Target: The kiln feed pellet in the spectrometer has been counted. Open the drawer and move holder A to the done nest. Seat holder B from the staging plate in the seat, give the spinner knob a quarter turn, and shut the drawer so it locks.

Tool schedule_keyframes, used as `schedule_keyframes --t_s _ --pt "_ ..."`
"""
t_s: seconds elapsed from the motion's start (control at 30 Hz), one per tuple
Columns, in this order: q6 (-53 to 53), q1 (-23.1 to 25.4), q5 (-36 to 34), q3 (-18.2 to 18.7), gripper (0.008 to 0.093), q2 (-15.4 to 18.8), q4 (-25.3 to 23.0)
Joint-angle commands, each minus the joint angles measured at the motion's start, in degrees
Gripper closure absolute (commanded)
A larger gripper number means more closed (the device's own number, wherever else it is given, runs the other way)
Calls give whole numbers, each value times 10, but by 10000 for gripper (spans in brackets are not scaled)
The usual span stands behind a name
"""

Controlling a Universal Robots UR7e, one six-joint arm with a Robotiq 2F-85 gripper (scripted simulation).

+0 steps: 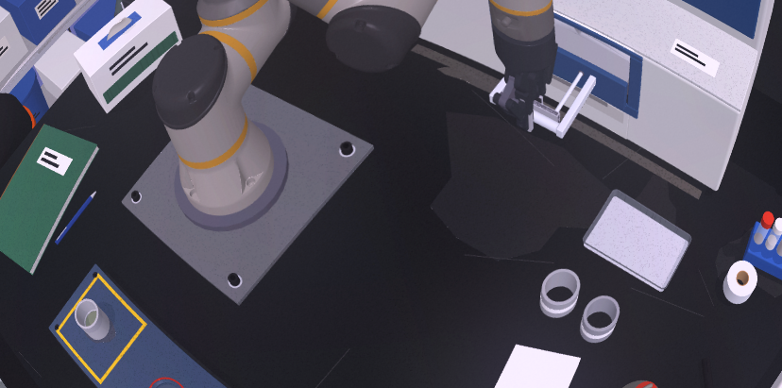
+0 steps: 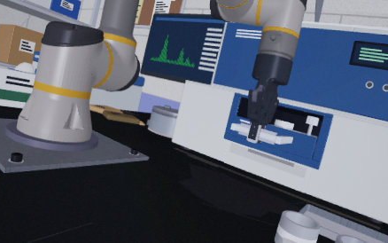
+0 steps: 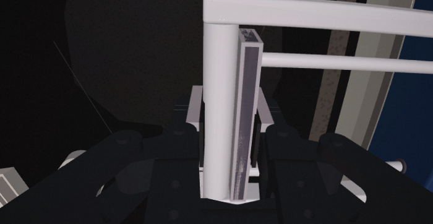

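The white drawer handle (image 1: pixel 554 118) (image 2: pixel 263 134) (image 3: pixel 218 110) stands out on two rods from the blue drawer front (image 1: pixel 599 71) of the spectrometer, which sits flush in the machine's face. A grey holder (image 1: pixel 93 318) stands inside a yellow square on the blue plate at the bench's near left corner. Two grey rings (image 1: pixel 560 292) (image 1: pixel 600 318) sit on the bench near a pale tray (image 1: pixel 636 240). My gripper (image 1: pixel 526 112) (image 2: pixel 255 131) (image 3: pixel 229 135) is closed around the handle's bar.
A tube rack (image 1: pixel 766 237) and a tape roll (image 1: pixel 740 281) stand at the right edge. A green notebook (image 1: pixel 38 194) and a pen lie on the left. The arm's base plate (image 1: pixel 246 194) fills the middle left, and a white sheet (image 1: pixel 539 368) lies at the front.
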Motion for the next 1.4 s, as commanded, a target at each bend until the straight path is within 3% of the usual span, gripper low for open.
schedule_keyframes --t_s 0.0,1.37 --pt "-1 -2 -1 1 934 -1 0" --pt "-53 -54 -1 26 934 -29 3"
